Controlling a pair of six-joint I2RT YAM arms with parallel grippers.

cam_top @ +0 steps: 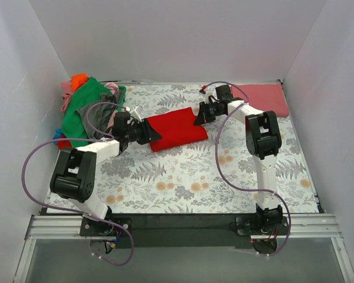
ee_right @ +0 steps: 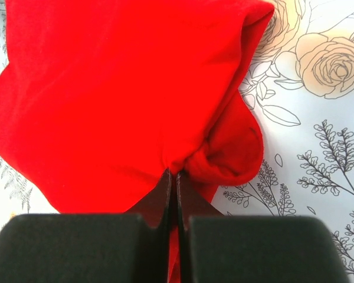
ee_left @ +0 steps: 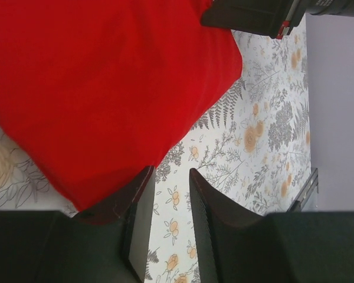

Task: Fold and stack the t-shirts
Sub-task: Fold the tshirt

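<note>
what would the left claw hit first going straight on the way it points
After some way the bright red t-shirt: the open left claw points at its near edge, held above it.

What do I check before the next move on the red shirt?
1. Right gripper has the red shirt: ok, shut on bunched cloth.
2. Left gripper has the shirt: not ok, jaws open, only tablecloth between them, one finger above the shirt's edge.
3. Fold lies flat: not ok, the edge bunches at the right pinch.
4. Stack base ready: ok, rose shirt lies flat at the far right.
</note>
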